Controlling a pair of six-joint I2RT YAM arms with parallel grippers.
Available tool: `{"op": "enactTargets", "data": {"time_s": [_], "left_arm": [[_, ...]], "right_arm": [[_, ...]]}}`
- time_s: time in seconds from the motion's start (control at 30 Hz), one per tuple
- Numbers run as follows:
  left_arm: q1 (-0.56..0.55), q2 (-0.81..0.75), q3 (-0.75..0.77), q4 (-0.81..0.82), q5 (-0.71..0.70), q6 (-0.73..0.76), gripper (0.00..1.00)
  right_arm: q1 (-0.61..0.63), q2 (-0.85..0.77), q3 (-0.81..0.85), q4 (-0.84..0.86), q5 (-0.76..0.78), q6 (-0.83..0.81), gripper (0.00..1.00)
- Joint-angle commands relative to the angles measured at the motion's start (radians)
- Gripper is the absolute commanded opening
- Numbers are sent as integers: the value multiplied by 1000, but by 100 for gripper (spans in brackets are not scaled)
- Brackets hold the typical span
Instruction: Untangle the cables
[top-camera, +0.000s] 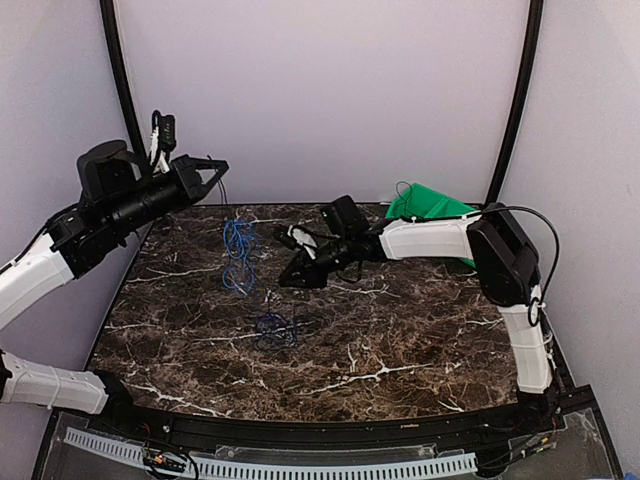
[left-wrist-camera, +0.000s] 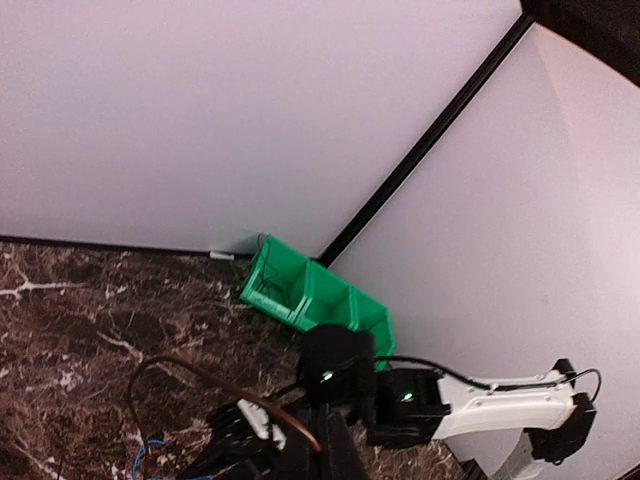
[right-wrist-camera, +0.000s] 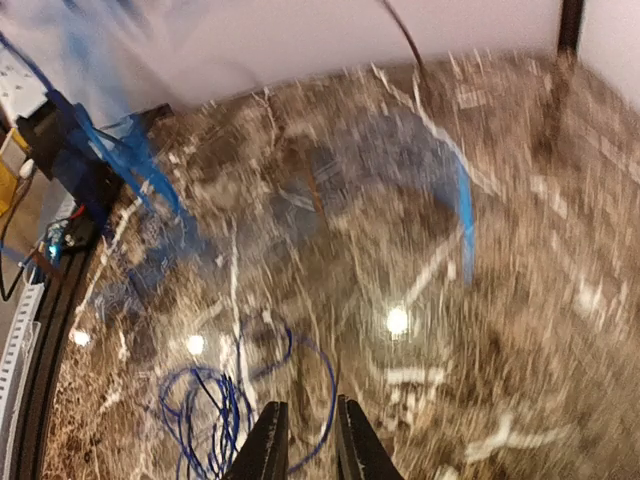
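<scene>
A bright blue cable clump (top-camera: 238, 255) hangs on a thin strand from my left gripper (top-camera: 224, 167), which is raised over the table's far left with its tips together. In the left wrist view only the dark finger ends (left-wrist-camera: 325, 455) show at the bottom, with a brownish wire (left-wrist-camera: 200, 372) arching into them. A darker blue clump (top-camera: 275, 328) lies on the marble. My right gripper (top-camera: 285, 280) is low over the middle. In the blurred right wrist view its fingers (right-wrist-camera: 302, 440) stand a narrow gap apart over a loop of the blue coil (right-wrist-camera: 205, 420).
A green bin (top-camera: 430, 205) stands at the far right corner and also shows in the left wrist view (left-wrist-camera: 310, 290). The white right arm (left-wrist-camera: 490, 410) reaches across the table. Black frame posts (top-camera: 515, 100) and grey walls close in the back.
</scene>
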Motion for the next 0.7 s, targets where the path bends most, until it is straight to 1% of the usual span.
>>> {"op": "enactTargets", "data": {"time_s": [0.0, 0.1, 0.17, 0.27, 0.37, 0.4, 0.43, 0.53, 0.67], "left_arm": [[5, -83, 4, 187, -15, -6, 0], [5, -82, -47, 198, -19, -22, 0], [5, -84, -73, 207, -23, -30, 0], [5, -86, -119, 251, -29, -56, 0], [5, -84, -196, 313, -54, -122, 0], [5, -83, -241, 331, -70, -143, 0], [5, -76, -268, 366, -80, -193, 0], [5, -45, -382, 444, -132, -281, 0], [5, 17, -460, 519, -155, -362, 0]], "right_arm": [[-33, 39, -41, -183, 102, -3, 22], [-37, 18, -45, -219, 108, -25, 22], [-39, -20, -83, -205, 90, -31, 23], [-38, -117, -175, -106, 75, -14, 27], [-33, -211, -240, -19, 91, -16, 34], [-28, -228, -235, -25, 101, -34, 35], [-23, -240, -219, -56, 113, -57, 35], [-2, -260, -181, -151, 144, -133, 36], [50, -275, -147, -225, 250, -228, 38]]}}
